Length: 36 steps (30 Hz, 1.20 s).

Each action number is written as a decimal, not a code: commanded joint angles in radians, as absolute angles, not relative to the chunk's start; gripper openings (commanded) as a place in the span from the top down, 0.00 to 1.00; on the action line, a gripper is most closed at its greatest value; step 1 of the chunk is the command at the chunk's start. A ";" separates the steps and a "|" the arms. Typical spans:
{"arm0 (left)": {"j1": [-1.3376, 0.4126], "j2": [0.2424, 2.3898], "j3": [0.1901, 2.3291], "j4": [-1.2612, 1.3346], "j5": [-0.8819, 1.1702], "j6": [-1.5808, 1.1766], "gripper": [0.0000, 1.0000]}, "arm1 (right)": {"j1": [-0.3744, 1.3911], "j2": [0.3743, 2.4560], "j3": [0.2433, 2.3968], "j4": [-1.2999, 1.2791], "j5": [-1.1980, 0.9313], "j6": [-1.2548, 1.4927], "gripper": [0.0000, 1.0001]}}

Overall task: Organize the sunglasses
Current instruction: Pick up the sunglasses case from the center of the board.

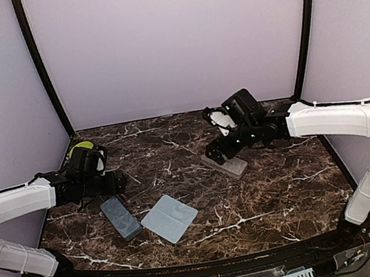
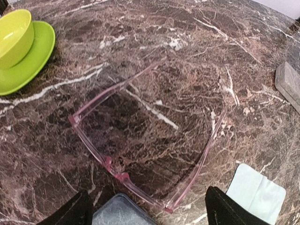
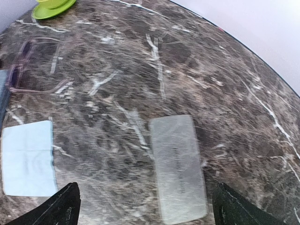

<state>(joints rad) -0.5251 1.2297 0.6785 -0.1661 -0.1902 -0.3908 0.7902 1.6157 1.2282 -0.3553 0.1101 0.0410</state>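
The left pincer [image 2: 149, 208] hangs spread wide and empty over the marble table [image 2: 187, 47]. Below it the pink-framed sunglasses [image 2: 123, 176] lie unfolded, just beside a grey case [image 2: 119, 212]. A lime bowl [image 2: 13, 36] sits farther off. The right pincer [image 3: 145, 208], also spread and holding nothing, hovers over a second grey case [image 3: 178, 166], with a pale blue cloth [image 3: 28, 157] nearby.

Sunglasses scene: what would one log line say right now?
sunglasses: unfolded on table; left gripper: open, near them; right gripper: open, above grey case
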 commanded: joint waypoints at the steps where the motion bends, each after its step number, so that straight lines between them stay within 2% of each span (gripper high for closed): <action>1: -0.505 1.187 0.613 -0.216 -0.118 -0.453 0.14 | 0.926 1.617 1.186 -0.267 0.092 0.214 0.00; 8: -0.468 1.192 0.579 -0.214 -0.040 -0.492 0.15 | 1.108 1.777 1.284 -0.195 0.087 0.323 0.00; 13: -0.482 1.086 0.537 -0.329 -0.085 -0.576 0.16 | 1.144 1.873 1.324 -0.167 0.085 0.335 0.00; 17: -0.571 0.999 0.498 -0.356 -0.143 -0.709 0.15 | 1.146 1.890 1.304 -0.124 0.065 0.342 0.00; 23: -0.724 1.092 0.516 -0.397 -0.243 -0.878 0.07 | 1.146 1.859 1.262 -0.099 0.068 0.321 0.01; 27: -0.828 1.169 0.586 -0.524 -0.386 -0.997 0.04 | 1.146 1.825 1.214 -0.083 0.075 0.311 0.01; 31: -0.867 1.241 0.606 -0.505 -0.380 -1.033 0.03 | 1.146 1.813 1.188 -0.065 0.056 0.309 0.01; 36: -0.933 1.290 0.653 -0.602 -0.451 -1.118 0.03 | 1.146 1.805 1.171 -0.057 0.044 0.301 0.01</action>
